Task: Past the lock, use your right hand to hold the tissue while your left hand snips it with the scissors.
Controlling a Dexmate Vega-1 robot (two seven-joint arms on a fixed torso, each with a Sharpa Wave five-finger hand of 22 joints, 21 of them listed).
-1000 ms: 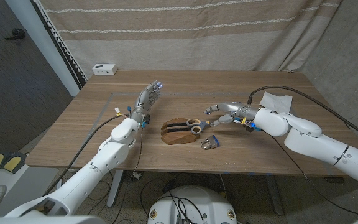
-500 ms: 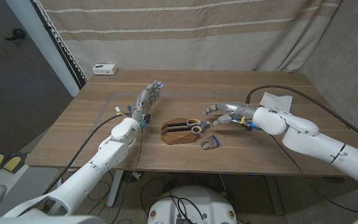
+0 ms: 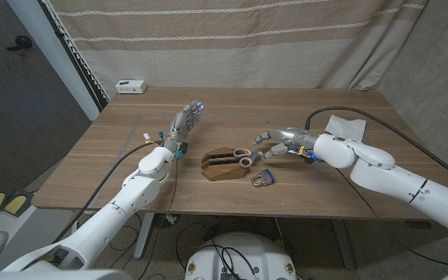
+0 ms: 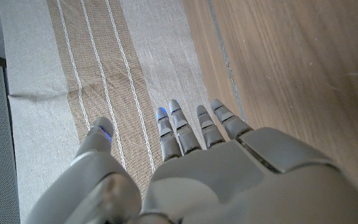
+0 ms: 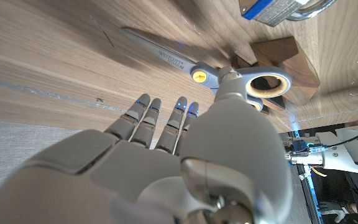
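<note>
A: Which step is in hand?

B: An early one, it would seem — nothing has been picked up. The scissors (image 3: 238, 158) are seen resting on a wooden holder (image 3: 222, 166) near the table's middle, with a padlock (image 3: 260, 180) lying just in front of them. The tissue (image 3: 344, 125) lies well apart, toward the far right of the table (image 3: 115, 148), past the lock.

A: And the hands?

B: The right hand (image 3: 274, 144) is held over the scissors' blade end with fingers spread and nothing grasped; whether a fingertip touches the handle loops cannot be told. The left hand (image 3: 185, 124) is raised beside the holder, fingers apart and straight, empty — in its wrist view the fingers (image 4: 185, 127) are seen extended toward the curtain.

A: What is called for next?

B: The roles look crossed. By the task, the scissors are to be taken by the left hand, so the right would need to be drawn away to the tissue and closed on it.
</note>
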